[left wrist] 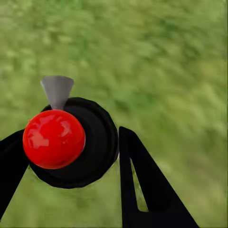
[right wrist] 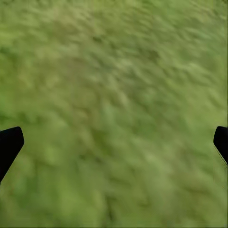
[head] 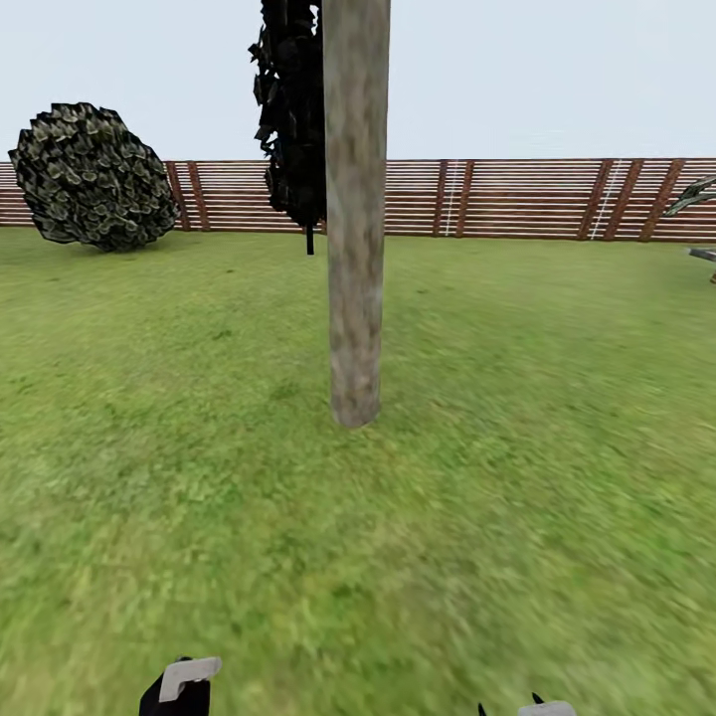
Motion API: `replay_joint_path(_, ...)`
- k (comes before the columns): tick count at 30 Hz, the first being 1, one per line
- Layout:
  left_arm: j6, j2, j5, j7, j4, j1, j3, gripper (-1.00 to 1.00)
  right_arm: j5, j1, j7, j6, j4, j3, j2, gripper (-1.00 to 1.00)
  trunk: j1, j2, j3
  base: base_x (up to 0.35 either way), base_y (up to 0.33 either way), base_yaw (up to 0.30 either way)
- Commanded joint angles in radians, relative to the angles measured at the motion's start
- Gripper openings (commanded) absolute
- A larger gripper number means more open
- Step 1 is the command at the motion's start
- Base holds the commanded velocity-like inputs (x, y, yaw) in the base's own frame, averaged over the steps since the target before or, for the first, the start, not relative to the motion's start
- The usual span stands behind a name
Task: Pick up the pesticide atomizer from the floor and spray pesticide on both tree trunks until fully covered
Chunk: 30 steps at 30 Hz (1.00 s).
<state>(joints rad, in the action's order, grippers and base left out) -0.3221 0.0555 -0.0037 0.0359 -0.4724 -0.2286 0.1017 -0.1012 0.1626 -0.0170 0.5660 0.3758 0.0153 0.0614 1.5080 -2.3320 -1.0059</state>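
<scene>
One tree trunk [head: 355, 249], thick and pale grey-brown, rises from the lawn straight ahead in the head view, a few steps away. Its canopy is cut off above the frame. In the left wrist view the pesticide atomizer [left wrist: 92, 142] is a black bottle with a red ball top [left wrist: 53, 138] and a grey cone nozzle [left wrist: 57, 90]. My left gripper [left wrist: 71, 152] is shut on it, a black finger on each side. That left gripper [head: 179, 688] sits at the bottom edge of the head view. My right gripper [right wrist: 114, 142] hangs open over grass. The floor is in view.
A black cone-shaped tree [head: 291, 109] stands behind the trunk. A round dark bush [head: 92, 177] sits at the far left. A brown slatted fence [head: 517, 199] closes the back of the lawn [head: 517, 447]. Something grey pokes in at the right edge [head: 699, 199].
</scene>
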Motion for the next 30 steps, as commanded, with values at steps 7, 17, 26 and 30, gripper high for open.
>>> replay_joint_path(7,0.0,0.0,-0.003,-0.001,0.0,0.0,0.0,-1.0,0.0,0.0,0.0,0.0,0.0,0.0,0.0,1.0,0.0,0.0,0.0,0.338,0.0,0.0)
replay_joint_path(17,0.001,0.0,-0.005,-0.001,0.0,-0.001,0.0,-1.0,0.0,0.0,0.0,0.0,-0.001,0.0,0.0,1.0,0.0,0.0,0.0,0.338,0.0,0.0)
replay_joint_path(26,0.0,0.0,-0.003,-0.001,0.0,0.0,0.0,-1.0,0.0,0.0,-0.001,0.0,-0.002,-0.001,0.001,1.0,0.0,0.0,0.0,0.338,0.0,0.0)
replay_joint_path(30,0.0,0.0,-0.002,-0.001,0.0,0.0,0.0,-1.0,0.0,0.0,-0.001,0.0,-0.002,0.0,0.001,1.0,0.0,0.0,0.0,0.338,0.0,0.0)
